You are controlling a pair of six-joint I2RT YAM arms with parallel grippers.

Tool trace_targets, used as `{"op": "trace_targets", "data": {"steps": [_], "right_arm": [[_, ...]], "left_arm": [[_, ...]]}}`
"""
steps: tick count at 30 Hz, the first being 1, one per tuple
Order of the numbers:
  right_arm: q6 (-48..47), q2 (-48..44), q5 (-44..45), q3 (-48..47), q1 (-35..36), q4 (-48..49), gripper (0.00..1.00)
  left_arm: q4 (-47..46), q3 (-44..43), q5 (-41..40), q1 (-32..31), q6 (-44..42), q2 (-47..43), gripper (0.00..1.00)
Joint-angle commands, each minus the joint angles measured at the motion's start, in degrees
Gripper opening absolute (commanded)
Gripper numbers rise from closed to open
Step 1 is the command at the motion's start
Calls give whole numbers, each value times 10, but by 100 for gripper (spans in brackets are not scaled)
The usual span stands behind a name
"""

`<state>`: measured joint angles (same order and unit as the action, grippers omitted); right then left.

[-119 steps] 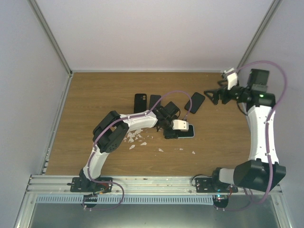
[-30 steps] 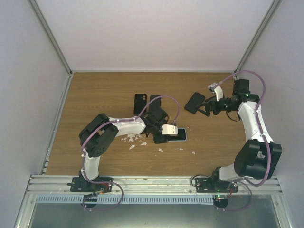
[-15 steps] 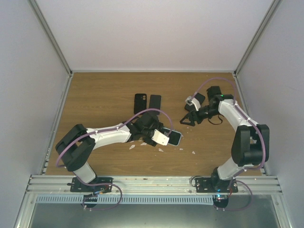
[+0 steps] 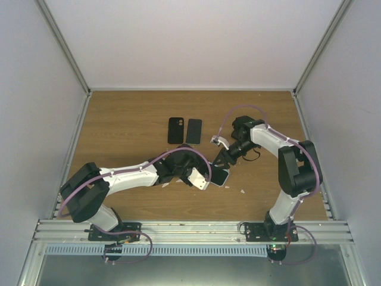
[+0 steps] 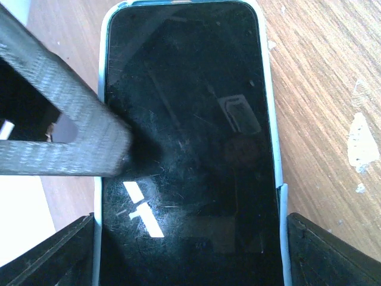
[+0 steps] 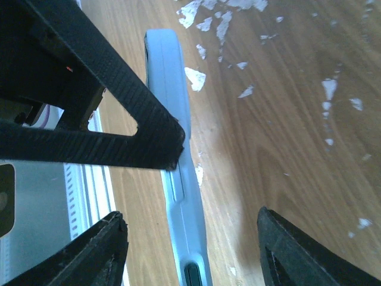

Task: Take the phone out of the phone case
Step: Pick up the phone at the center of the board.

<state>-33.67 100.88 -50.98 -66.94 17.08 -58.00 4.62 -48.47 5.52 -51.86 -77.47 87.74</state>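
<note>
We find the phone (image 5: 190, 119) a little right of the centre of the worktop (image 4: 119, 119), seated in its pale phone case (image 6: 187, 238). The left fingers (image 5: 333, 256) clamp it across its width, pressing on the two long side walls of the case near one end. The right fingers (image 6: 297, 256) stand parted with the case's edge between them, one on the glass side and one on the back, neither yet pressing. The long axis runs straight out from the left fingers, roughly toward the worktop's right edge, with the screen facing the left wrist camera. Whether the far end rests on the wood we cannot tell. We judge the phone stiff and fairly heavy for its size, with slick, scuffed glass that could crack if dropped. The case looks like a thin, flexible shell that will give at its rim. We would take hold at a free corner of that rim and peel it back, with no load on the screen's middle.
</note>
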Motion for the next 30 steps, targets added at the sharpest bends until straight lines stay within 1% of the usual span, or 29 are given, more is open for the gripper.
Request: {"op": "trace_targets", "data": {"steps": [1, 3, 9, 13, 15, 17, 18, 21, 23, 25, 26, 27, 30], "right_arm": [[-22, 19, -21, -18, 30, -20, 58], [-26, 28, -20, -24, 39, -25, 52], [-26, 41, -27, -46, 49, -39, 26], [-27, 41, -35, -52, 49, -49, 18], [-24, 41, -39, -57, 50, -53, 11], [-20, 40, -43, -65, 50, -56, 2], [-18, 39, -44, -70, 50, -58, 1], [-12, 33, -47, -93, 49, -62, 1], [-4, 22, -59, -108, 46, -61, 0], [2, 9, -69, -124, 42, -58, 0], [9, 4, -72, -133, 41, -54, 0], [14, -2, -73, -141, 37, -51, 0], [29, -13, -86, -168, 24, -39, 1]], "left_arm": [[-76, 4, 7, -8, -24, -36, 49], [-73, 5, 7, -11, -31, -40, 49], [-81, 21, 5, -14, -69, -50, 49], [-87, 29, -2, -14, -88, -57, 50], [-87, 29, -5, -14, -88, -60, 51], [-87, 27, -8, -13, -86, -62, 56], [-86, 24, -11, -13, -83, -63, 59], [-64, 5, -28, -11, -56, -63, 75], [-32, -18, -31, -5, -11, -66, 87], [-1, -42, -18, 11, 30, -73, 95], [12, -53, -9, 20, 53, -79, 98], [25, -65, 3, 29, 74, -89, 99], [71, -103, 53, 53, 166, -110, 99]]}}
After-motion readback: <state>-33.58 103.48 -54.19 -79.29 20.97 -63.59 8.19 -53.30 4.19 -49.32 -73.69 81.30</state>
